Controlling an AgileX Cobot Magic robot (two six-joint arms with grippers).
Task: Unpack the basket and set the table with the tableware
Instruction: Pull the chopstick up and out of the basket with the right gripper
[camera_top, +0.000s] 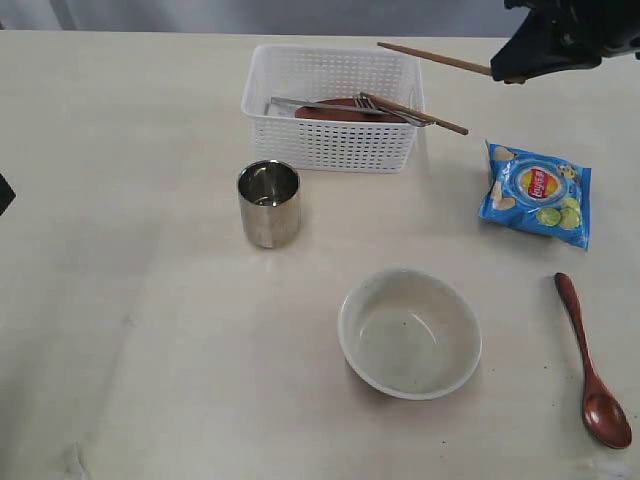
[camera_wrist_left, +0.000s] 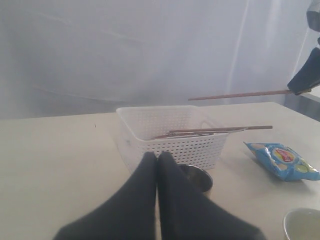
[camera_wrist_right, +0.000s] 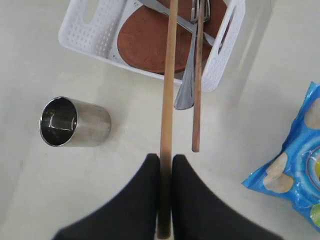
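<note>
My right hand, clamped on one chopstick at the frame's upper right, holds it pointing left over the basket, across whose right rim the other chopstick lies, nearer this arm.

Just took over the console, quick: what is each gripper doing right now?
Left gripper: closed, empty.
Right gripper: closed on a chopstick.
</note>
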